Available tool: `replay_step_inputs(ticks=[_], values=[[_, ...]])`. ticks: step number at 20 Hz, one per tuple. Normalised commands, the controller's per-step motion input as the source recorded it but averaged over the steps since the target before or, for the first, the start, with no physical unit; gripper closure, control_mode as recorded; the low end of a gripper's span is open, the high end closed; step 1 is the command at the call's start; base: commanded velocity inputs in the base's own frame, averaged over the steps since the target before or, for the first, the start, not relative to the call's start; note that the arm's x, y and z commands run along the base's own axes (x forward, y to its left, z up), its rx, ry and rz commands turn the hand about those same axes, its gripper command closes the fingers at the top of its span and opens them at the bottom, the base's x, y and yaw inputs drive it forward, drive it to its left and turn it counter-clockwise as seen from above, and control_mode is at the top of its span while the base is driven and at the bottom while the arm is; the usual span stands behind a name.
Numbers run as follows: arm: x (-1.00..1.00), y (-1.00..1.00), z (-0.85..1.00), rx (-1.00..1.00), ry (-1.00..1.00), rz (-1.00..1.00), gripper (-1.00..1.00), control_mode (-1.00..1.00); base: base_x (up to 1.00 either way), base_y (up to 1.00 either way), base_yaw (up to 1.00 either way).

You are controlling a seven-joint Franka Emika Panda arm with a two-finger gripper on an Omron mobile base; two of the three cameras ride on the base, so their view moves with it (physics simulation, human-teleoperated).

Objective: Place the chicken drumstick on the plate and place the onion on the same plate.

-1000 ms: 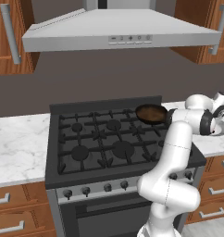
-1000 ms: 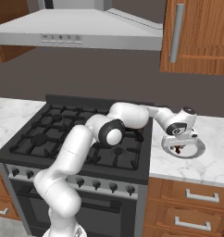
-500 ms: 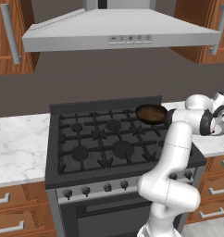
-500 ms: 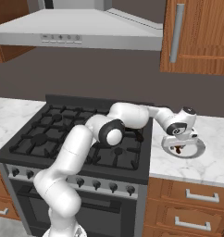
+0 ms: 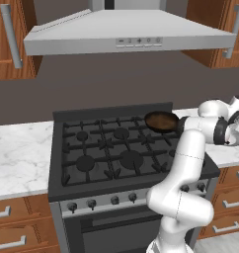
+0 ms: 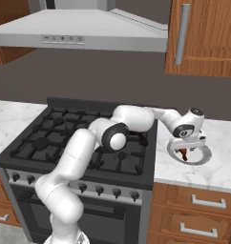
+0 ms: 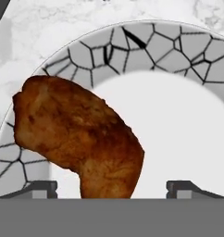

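Observation:
The orange-brown chicken drumstick (image 7: 77, 134) lies on the left part of the grey-white plate (image 7: 155, 46), over its cracked-pattern rim and pale centre. My gripper (image 7: 111, 187) hangs straight above it and is open. Its two fingertips (image 7: 40, 187) stand well apart, either side of the drumstick's narrow end, and neither touches the meat. From the right base view the gripper (image 6: 186, 147) sits low over the plate (image 6: 202, 157) on the marble counter right of the stove, with the drumstick (image 6: 183, 154) under it. The plate rim (image 5: 236, 143) also peeks out at the far right. The onion is out of view.
A dark skillet (image 5: 161, 121) sits on the stove's back right burner, close to my forearm. The black gas stove (image 6: 55, 138) fills the left. Marble counter (image 6: 222, 171) extends around the plate, with wood cabinets above and the wall behind.
The hand has shifted very slightly to the right over the plate; the drumstick sits a touch lower. Nothing else has moved.

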Motion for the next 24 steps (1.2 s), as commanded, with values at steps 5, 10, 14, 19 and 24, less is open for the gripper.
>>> replay_step_inputs(ticks=[5,10,14,19,24], values=[[-0.02,0.0,0.31,0.0,0.0,0.0,-1.0,-1.0,0.0,0.0,0.0],[-0.42,0.0,0.4,0.0,-0.02,0.0,-1.0,-1.0,0.0,0.0,0.0],[-0.55,0.11,0.26,0.0,0.0,-0.01,-1.0,-1.0,0.0,0.0,0.0],[-0.49,0.35,0.18,0.0,0.0,-0.01,-1.0,-1.0,0.0,0.0,0.0],[-0.46,0.38,0.17,0.0,0.0,-0.01,-1.0,-1.0,0.0,0.0,0.0]])
